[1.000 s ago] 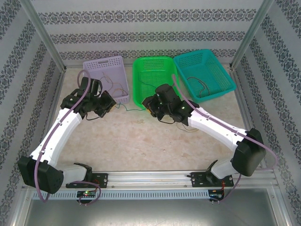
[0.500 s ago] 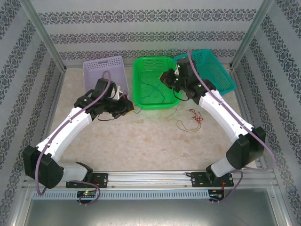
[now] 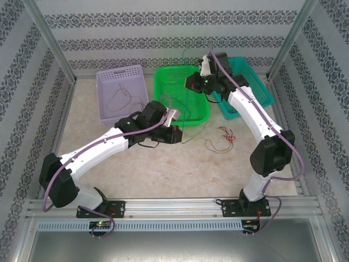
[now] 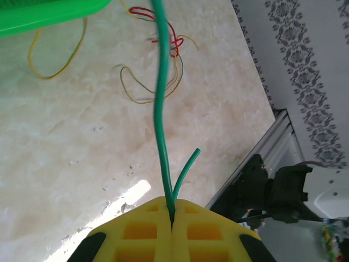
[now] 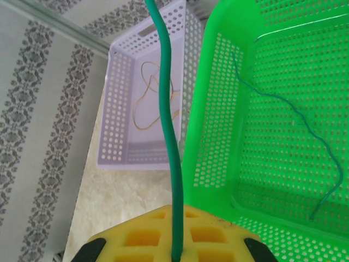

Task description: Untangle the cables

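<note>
My left fingers (image 4: 172, 214) are pressed together on a green cable (image 4: 159, 109), its short free end curling just beside them. My right fingers (image 5: 175, 221) also pinch a green cable, probably the other end of the same one, running straight away from them. Beyond my left fingers a loose tangle (image 4: 158, 52) of red, yellow and brown cables lies on the counter (image 4: 82, 142). The green one seems lifted clear of it. Next, I judge, it goes into the green basket (image 5: 210, 109) just right of my right fingers, where a thinner green strand (image 5: 294, 117) lies. The counter is pale marbled stone, and grey patterned wallpaper (image 5: 32, 109) surrounds it.
</note>
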{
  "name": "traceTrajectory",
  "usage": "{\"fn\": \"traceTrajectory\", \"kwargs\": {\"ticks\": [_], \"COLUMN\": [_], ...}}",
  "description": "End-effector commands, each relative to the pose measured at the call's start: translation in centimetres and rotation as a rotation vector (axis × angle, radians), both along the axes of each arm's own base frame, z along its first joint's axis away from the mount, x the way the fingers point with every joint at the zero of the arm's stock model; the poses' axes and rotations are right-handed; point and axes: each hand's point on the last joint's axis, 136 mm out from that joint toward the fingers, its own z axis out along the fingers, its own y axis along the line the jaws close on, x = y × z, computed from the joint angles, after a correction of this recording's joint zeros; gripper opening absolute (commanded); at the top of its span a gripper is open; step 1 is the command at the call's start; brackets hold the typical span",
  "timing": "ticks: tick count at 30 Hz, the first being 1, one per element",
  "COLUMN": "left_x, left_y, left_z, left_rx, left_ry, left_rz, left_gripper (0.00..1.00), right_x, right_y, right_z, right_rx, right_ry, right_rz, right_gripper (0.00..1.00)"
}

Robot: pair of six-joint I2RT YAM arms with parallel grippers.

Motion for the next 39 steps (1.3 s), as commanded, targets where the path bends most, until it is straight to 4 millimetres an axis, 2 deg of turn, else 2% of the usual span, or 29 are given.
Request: {"fn": "traceTrajectory", "kwargs": {"ticks": [1, 5, 8, 9, 12, 13, 16, 18, 22, 27, 32, 35, 39], "left_x": [-5.8, -6.1, -3.8, -2.6, 0.3, 0.9, 2.2, 2.8, 2.5, 0.9, -0.9, -1.9, -3.0], "left_y": [-0.7, -1.9, -0.9, -0.3, 1.7, 2.3, 5.1, 7.9, 13.1, 17.8, 19.5, 20.2, 21.3], "left_z": [-3.8, -4.1, -3.0, -2.0, 1.2, 2.0, 4.3, 5.7, 7.9, 8.8, 7.6, 6.8, 6.2], "left_rx": [0.151, 0.223, 0.284, 0.291, 0.262, 0.251, 0.251, 0.272, 0.223, 0.172, 0.147, 0.119, 0.094], "left_ry": [0.088, 0.042, -0.034, -0.072, -0.133, -0.144, -0.180, -0.207, -0.225, -0.222, -0.171, -0.140, -0.121], "left_rz": [-0.203, -0.250, -0.144, -0.086, 0.074, 0.110, 0.231, 0.336, 0.513, 0.674, 0.737, 0.768, 0.809], "left_gripper": [0.00, 0.00, 0.00, 0.06, 0.50, 0.56, 0.66, 0.72, 0.76, 0.77, 0.76, 0.75, 0.74], "right_x": [4.6, 4.5, 4.1, 3.9, 3.7, 3.7, 4.5, 5.2, 6.9, 9.4, 11.6, 12.2, 12.0], "right_y": [-2.4, -2.2, -2.2, -2.3, -2.7, -2.9, -3.5, -3.9, -4.1, -4.4, -3.3, -2.2, -0.8], "right_z": [6.4, 6.9, 7.1, 7.2, 7.7, 7.9, 8.2, 8.4, 8.0, 6.0, 2.8, -0.2, -5.7], "right_rx": [0.018, 0.023, 0.018, 0.013, -0.011, -0.014, -0.021, -0.039, -0.078, -0.154, -0.235, -0.339, -0.424], "right_ry": [-0.296, -0.313, -0.321, -0.326, -0.359, -0.369, -0.385, -0.407, -0.444, -0.468, -0.461, -0.444, -0.343], "right_rz": [-0.065, -0.041, -0.028, -0.027, -0.032, -0.035, -0.047, -0.052, -0.061, -0.100, -0.083, -0.058, -0.008], "right_gripper": [0.00, 0.00, 0.00, 0.00, 0.00, 0.00, 0.00, 0.00, 0.00, 0.00, 0.00, 0.00, 0.00]}}
